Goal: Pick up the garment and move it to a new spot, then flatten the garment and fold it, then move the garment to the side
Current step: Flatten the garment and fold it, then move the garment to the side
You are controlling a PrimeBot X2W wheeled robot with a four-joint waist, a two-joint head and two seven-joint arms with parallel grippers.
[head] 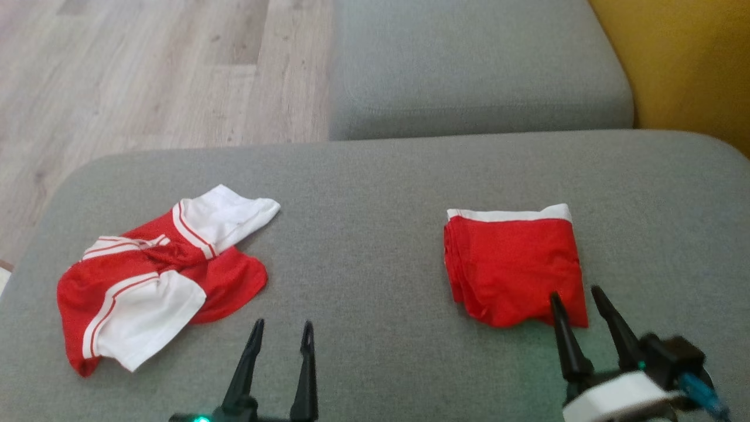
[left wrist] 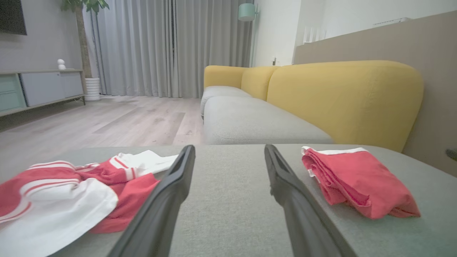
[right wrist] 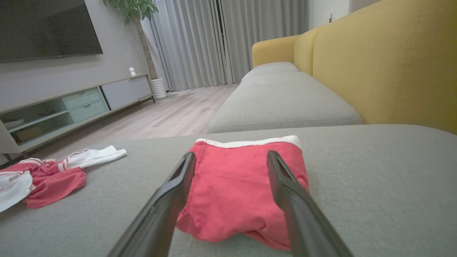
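A folded red garment [head: 515, 264] with a white band along its far edge lies on the right of the grey cushion [head: 375, 193]; it also shows in the left wrist view [left wrist: 357, 178] and the right wrist view [right wrist: 242, 178]. My right gripper [head: 575, 293] is open, its fingertips over the folded garment's near edge, nothing held. A crumpled red and white garment [head: 158, 275] lies on the left [left wrist: 71, 185] [right wrist: 46, 171]. My left gripper [head: 282, 325] is open over bare cushion between the two garments, holding nothing.
A second grey cushion [head: 469, 64] adjoins the far edge. The yellow sofa back [head: 685, 64] runs along the right. Wooden floor [head: 146, 70] lies beyond the left and far edges. A TV cabinet [right wrist: 71, 103] stands across the room.
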